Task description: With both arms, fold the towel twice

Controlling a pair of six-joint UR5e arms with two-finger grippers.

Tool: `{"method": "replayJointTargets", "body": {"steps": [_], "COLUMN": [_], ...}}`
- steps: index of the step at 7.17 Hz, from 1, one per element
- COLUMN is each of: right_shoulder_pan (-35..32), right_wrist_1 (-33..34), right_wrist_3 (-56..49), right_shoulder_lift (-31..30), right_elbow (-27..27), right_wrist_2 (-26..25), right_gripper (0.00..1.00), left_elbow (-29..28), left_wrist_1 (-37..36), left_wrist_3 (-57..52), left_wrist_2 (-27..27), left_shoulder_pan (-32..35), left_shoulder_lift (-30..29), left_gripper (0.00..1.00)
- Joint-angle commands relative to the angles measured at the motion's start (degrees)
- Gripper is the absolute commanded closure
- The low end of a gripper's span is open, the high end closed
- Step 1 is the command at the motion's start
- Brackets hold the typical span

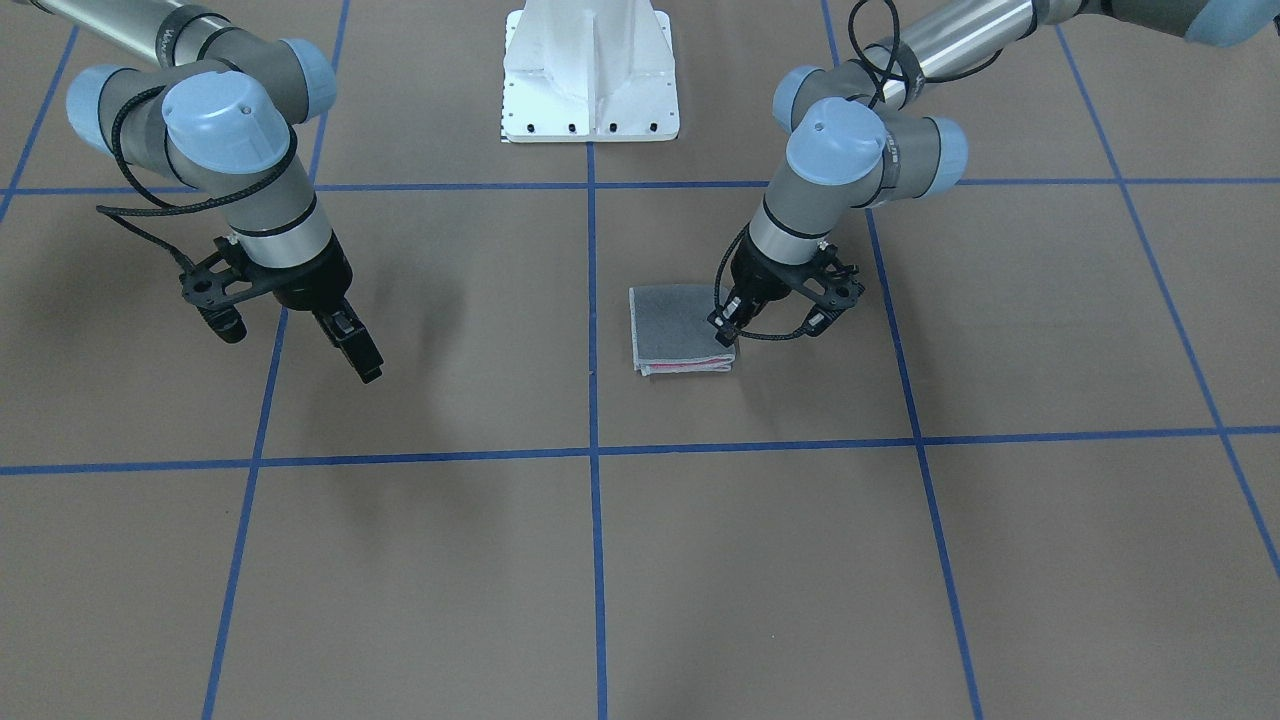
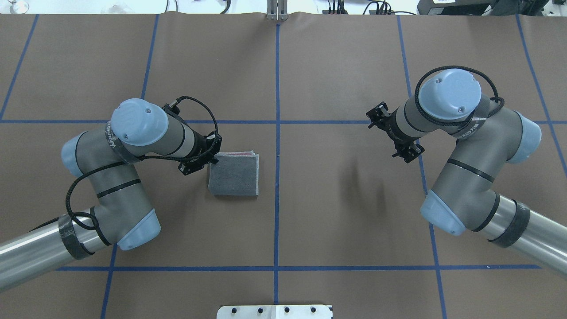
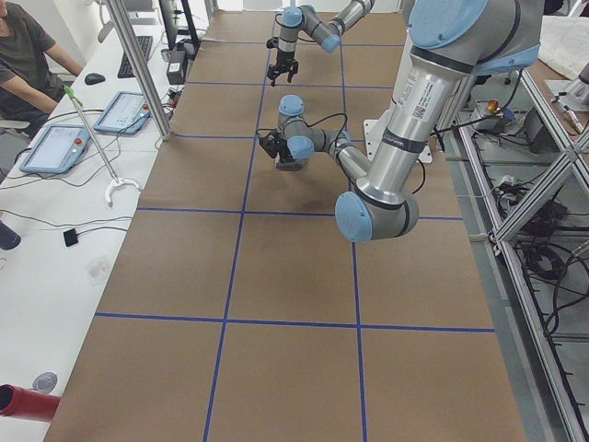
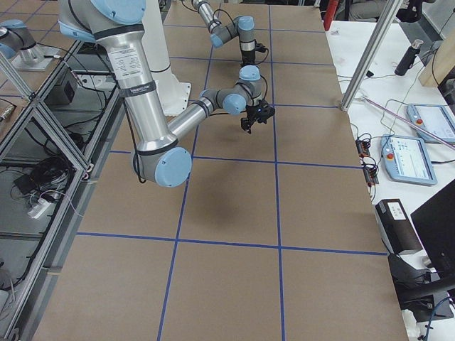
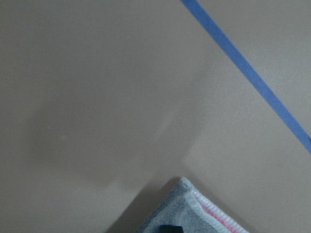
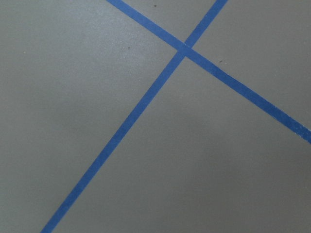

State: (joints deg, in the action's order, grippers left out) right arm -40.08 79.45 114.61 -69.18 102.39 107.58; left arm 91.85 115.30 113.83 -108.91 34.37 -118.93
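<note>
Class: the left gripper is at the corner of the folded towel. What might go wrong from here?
The left gripper sits at the towel corner; if it rises with cloth caught, the layers may peel open. Pink edges show along one side; a sideways drag could skew the stack.

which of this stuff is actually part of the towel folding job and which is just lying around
Part of the job:
- towel, folded small, grey side up
- left gripper, at the towel's corner
- right gripper, off to the side, away from the towel

Just lying about:
- white base
- blue tape lines
- tablet on the side bench
</note>
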Motion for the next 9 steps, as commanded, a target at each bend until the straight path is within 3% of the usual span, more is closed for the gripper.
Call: {"method": "replayJointTargets", "body": {"steps": [1, 3, 4, 5, 7, 9], "right_shoulder_pan": [0.0, -1.9, -3.3, -5.4, -12.4, -19.3], "right_wrist_1": [0.0, 0.0, 0.0, 0.4, 0.8, 1.1], "right_wrist_3": [0.0, -1.0, -5.2, -8.8, -20.1, -33.1], "right_shoulder_lift": [0.1, 0.0, 0.0, -0.1, -0.8, -2.8], "right_elbow": [0.1, 0.4, 0.4, 0.0, -1.2, -2.5], "right_wrist_2": [0.0, 1.1, 2.4, 3.6, 10.0, 13.1], "right_gripper": [0.00, 0.00, 0.00, 0.00, 0.00, 0.00], "left_elbow": [0.0, 2.5, 5.4, 6.5, 7.5, 10.5], "left_wrist_1": [-0.1, 0.0, -0.1, -0.1, -0.2, -0.2], "left_wrist_3": [-0.1, -0.4, -3.3, -7.1, -14.9, -37.7], "left_wrist_2": [-0.4, -5.4, -6.6, -8.1, -12.7, -18.3], "left_shoulder_pan": [3.1, 8.0, 9.7, 11.9, 17.0, 25.4], "left_shoulder_lift": [-1.0, -0.6, 1.5, 3.2, 6.1, 14.1], "left_gripper": [1.00, 1.00, 0.88, 0.01, 0.00, 0.00]}}
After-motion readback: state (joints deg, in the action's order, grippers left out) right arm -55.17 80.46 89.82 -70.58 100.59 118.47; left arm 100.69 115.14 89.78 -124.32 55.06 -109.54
